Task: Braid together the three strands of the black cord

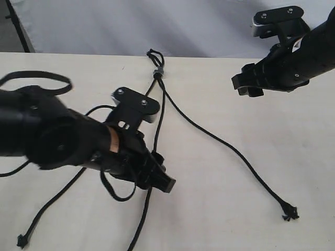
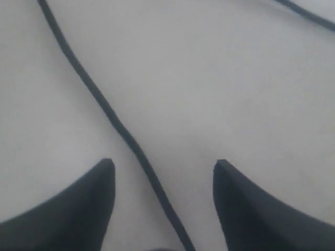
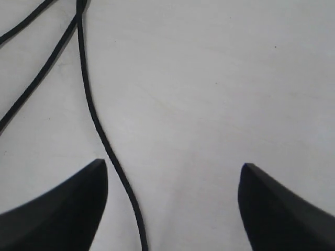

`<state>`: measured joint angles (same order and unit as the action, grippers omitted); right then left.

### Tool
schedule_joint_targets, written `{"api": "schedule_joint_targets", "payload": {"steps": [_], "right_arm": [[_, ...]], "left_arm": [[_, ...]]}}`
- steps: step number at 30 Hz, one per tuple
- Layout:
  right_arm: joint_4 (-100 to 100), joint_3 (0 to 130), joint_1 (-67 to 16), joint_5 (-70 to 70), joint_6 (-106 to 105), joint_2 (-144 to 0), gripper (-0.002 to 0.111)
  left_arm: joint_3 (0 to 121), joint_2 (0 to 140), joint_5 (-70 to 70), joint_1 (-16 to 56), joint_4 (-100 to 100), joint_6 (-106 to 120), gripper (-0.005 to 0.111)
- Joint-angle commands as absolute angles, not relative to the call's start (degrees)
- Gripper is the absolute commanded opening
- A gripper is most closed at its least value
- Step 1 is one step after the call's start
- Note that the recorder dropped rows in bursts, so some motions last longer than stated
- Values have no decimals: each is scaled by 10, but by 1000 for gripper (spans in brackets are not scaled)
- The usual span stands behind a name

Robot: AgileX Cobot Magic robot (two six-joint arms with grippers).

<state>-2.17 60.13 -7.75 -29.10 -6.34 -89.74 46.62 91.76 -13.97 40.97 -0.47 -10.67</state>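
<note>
Plainly, a strand (image 2: 112, 117) lies between the spread left fingers (image 2: 94, 204); the right fingers (image 3: 68, 209) gape too.

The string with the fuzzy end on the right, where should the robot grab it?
Probably the right strand, just short of its frayed tip, straight down with the right gripper. It lies flat, clear of the other strands, so jaws can straddle it.

High exterior; wrist cameras near table (image 2: 209, 78)

Bright, even light, faint shadows; up close the black cord (image 2: 114, 117) blurs slightly.
</note>
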Motion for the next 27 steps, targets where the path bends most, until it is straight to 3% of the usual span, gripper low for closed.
{"api": "schedule_joint_targets", "payload": {"steps": [1, 9, 11, 15, 16, 22, 27], "right_arm": [[-13, 602, -74, -294, -70, -894, 67], [-13, 602, -74, -288, -70, -894, 67], [-13, 602, -74, -287, -70, -894, 67], [-13, 602, -74, -287, -70, -894, 67], [-13, 602, -74, -287, -70, -894, 67], [-13, 602, -74, -287, -70, -894, 67], [-13, 601, -74, -286, -70, -894, 67]], "left_arm": [[534, 999, -221, 414, 0, -93, 54], [565, 1086, -228, 414, 0, -90, 47], [565, 1095, -229, 414, 10, -90, 37], [565, 1101, -248, 414, 35, -90, 2], [565, 1101, -255, 414, 43, -87, 0], [572, 1059, -291, 405, 130, -99, 0], [585, 1010, -340, 339, 258, -99, 0]]}}
